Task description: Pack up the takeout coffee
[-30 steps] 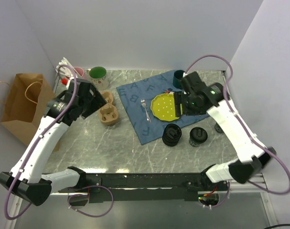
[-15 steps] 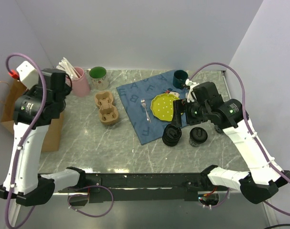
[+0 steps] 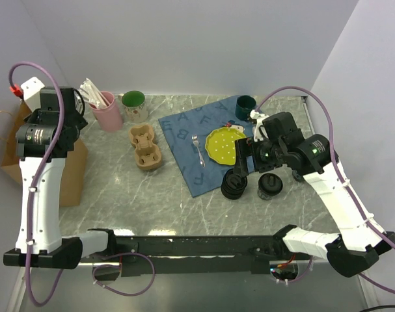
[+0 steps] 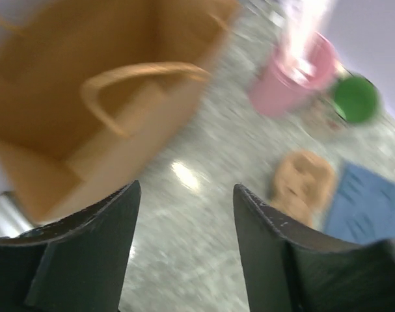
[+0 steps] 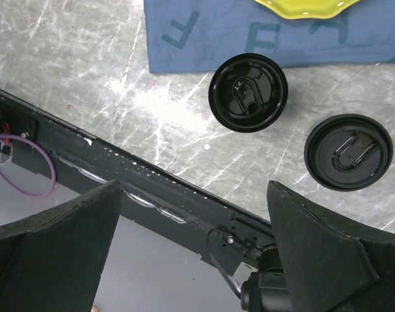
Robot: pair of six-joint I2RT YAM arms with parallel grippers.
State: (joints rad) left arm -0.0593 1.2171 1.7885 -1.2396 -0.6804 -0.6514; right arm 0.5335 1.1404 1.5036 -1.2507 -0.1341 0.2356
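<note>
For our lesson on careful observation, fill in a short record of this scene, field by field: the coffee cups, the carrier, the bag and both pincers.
Coffee cups: two, black-lidded, upright; they stand side by side, apart, right of a stack of black lids
Carrier: cup carrier, no cups in it, left of the blue cloth
Bag: paper bag, far left
Left pincer: open, empty, near the bag
Right pincer: open, empty, above the stack of lids and a cup
Packed so far: nothing

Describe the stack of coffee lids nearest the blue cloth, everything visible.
The stack of lids is squat and black with ribbed sides, topped by a black lid with a sip hole; it looks like plastic. It stands upright on the marble table at the blue cloth's near edge, apart from the cup beside it. Nothing grips it.
</note>
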